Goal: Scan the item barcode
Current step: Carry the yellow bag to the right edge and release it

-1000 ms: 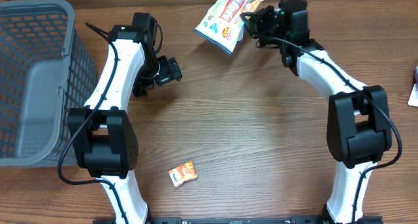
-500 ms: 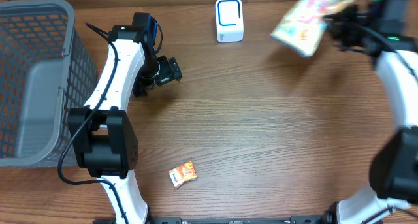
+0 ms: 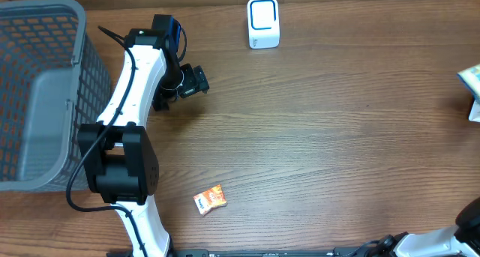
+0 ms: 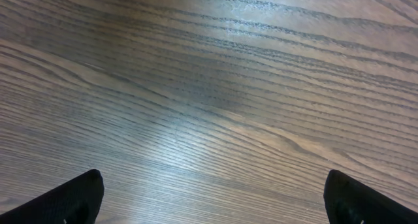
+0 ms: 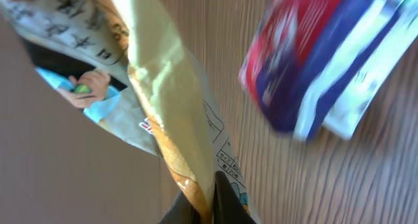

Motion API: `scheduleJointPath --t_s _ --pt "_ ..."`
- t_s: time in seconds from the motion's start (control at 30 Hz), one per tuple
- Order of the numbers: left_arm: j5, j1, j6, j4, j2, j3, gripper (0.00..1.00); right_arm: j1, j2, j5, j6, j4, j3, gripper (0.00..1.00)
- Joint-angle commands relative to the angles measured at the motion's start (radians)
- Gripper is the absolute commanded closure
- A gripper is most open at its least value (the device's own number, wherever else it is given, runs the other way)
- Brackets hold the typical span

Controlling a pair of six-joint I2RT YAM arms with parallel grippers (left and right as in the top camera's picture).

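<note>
The item is a yellow and pale-blue printed snack bag (image 5: pixel 163 87), which covers the left and middle of the right wrist view. My right gripper (image 5: pixel 210 188) is shut on its lower edge and holds it above the table. In the overhead view only a corner of the bag (image 3: pixel 470 76) shows at the right edge, and the right gripper itself is out of frame. No barcode shows on the bag. The white scanner (image 3: pixel 263 22) stands at the back middle of the table. My left gripper (image 3: pixel 196 81) hangs left of the scanner. In its wrist view the left gripper (image 4: pixel 212 188) is open over bare wood.
A grey mesh basket (image 3: pixel 45 92) stands at the far left. A small orange packet (image 3: pixel 211 199) lies near the front edge. A red, blue and white package (image 5: pixel 320 54) lies on the wood beside the held bag, and its edge (image 3: pixel 475 107) shows at the overhead view's right border.
My right arm has swung the bag from in front of the scanner to the right, almost out of the overhead view. The left arm has not moved.
</note>
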Motion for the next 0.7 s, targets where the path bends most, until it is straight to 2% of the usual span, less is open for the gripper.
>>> scheduleJointPath --t_s 0.0,0.13,0.2,0.23,0.3,0.33,0.43,0.53,0.67 --pt "0.000 0.006 0.004 -0.002 0.000 0.017 0.00 -0.062 0.048 0.017 -0.014 0.047 0.013 0.96" --pt "0.000 0.005 0.004 -0.002 0.000 0.017 0.00 -0.094 0.075 0.017 -0.012 0.082 0.013 0.94" --pt "0.000 0.006 0.004 -0.002 0.000 0.017 0.00 -0.108 0.077 0.017 -0.023 0.089 0.013 0.77" --pt "0.000 0.006 0.004 -0.002 0.000 0.017 0.00 -0.111 0.077 0.017 -0.029 0.091 0.013 0.75" --pt "0.000 0.005 0.004 -0.002 0.000 0.017 0.00 -0.129 0.076 -0.003 -0.063 0.091 0.018 0.53" --pt "0.000 0.006 0.004 -0.002 0.000 0.017 0.00 -0.144 0.076 -0.042 -0.080 0.091 0.024 0.47" --pt "0.000 0.006 0.003 -0.002 0.000 0.017 0.00 -0.178 0.076 -0.133 -0.080 0.072 0.047 0.44" --pt "0.000 0.005 0.004 -0.002 0.000 0.017 0.00 -0.220 0.072 -0.315 -0.079 0.056 0.085 0.43" --pt "0.000 0.005 0.004 -0.002 0.000 0.017 0.00 -0.236 0.043 -0.473 -0.076 0.022 0.119 0.32"
